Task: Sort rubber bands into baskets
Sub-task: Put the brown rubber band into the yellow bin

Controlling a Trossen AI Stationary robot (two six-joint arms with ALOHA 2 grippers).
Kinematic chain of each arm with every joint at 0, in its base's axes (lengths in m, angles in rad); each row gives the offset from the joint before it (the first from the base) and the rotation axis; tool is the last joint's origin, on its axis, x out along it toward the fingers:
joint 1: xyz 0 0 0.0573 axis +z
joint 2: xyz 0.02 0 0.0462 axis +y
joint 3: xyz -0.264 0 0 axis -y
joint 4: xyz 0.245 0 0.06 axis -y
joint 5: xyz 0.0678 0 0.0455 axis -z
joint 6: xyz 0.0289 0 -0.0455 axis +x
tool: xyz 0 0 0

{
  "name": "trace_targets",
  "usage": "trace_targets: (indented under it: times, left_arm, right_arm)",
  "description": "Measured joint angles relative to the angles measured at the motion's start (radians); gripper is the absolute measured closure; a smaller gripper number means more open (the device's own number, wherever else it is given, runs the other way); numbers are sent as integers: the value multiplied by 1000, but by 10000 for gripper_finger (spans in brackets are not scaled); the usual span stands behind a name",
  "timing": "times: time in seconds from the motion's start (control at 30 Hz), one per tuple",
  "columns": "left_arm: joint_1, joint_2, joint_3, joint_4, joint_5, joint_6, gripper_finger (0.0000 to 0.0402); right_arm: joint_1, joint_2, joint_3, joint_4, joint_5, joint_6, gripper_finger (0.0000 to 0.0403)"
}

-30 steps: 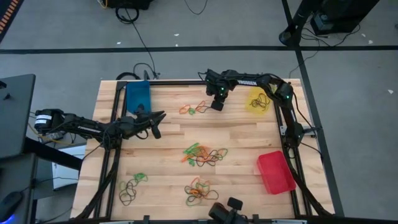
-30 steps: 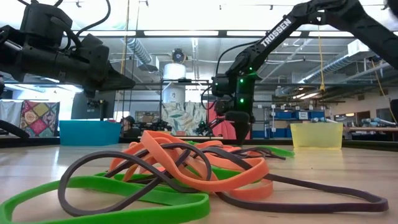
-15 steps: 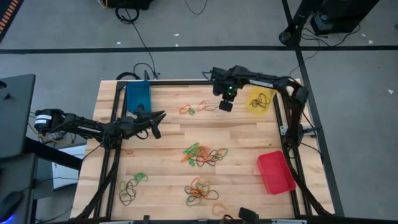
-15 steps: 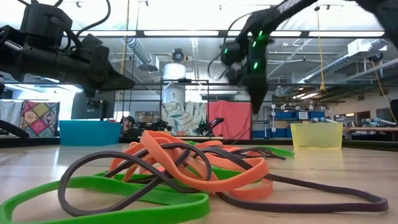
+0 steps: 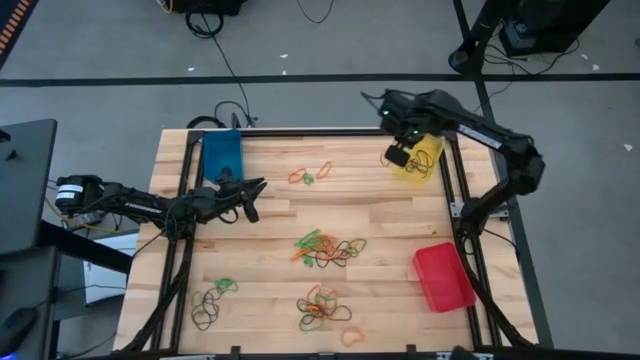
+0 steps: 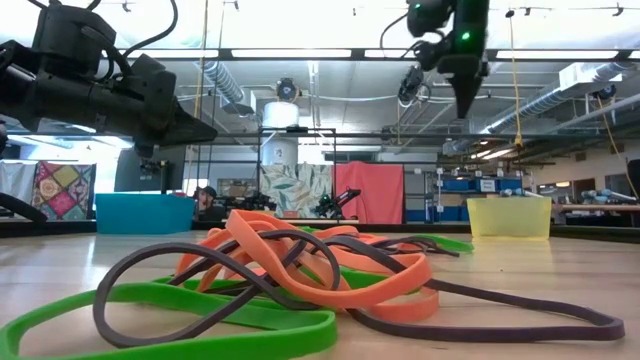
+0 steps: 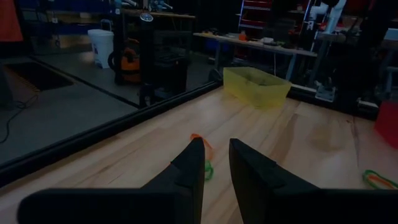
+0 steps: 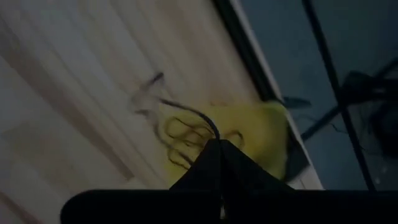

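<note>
Right pincer above the yellow basket, gripping a dark band

Going left to right, your left pincer [image 5: 250, 190] hovers just beside the blue basket [image 5: 222, 153], a smooth plastic rectangle with its long axis running away from the desk's [image 5: 270, 220] near edge; its fingers [image 7: 190, 163] stand slightly apart, holding nothing. Thin, limp rubber bands [image 5: 328, 249] in orange, green and dark tones lie in tangled clusters across the pale planked wood. Your right pincer [image 5: 398, 156] hangs over the yellow basket [image 5: 418, 163] at the far right corner, pressed together on a dark rubber band [image 8: 186, 118] that curls out from its tips. The red basket [image 5: 443, 276] sits slightly askew near the right edge.
</note>
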Motion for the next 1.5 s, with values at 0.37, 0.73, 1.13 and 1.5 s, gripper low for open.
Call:
trace_targets:
  times: [0.37,0.73,1.13,1.5]
  left_arm:
    - [0,0,0,-1,6,-5,323]
    - [0,0,0,-1,22,-11,323]
    - [0,0,0,1,22,-9,323]
    - [0,0,0,-17,21,4,323]
  right_arm:
    - [-98,-37,-36,-101,145,64,400]
    - [-204,-36,-283,33,-19,33,385]
    - [-212,-36,-318,137,-130,42,298]
    - [-169,164,-318,512,-206,7,314]
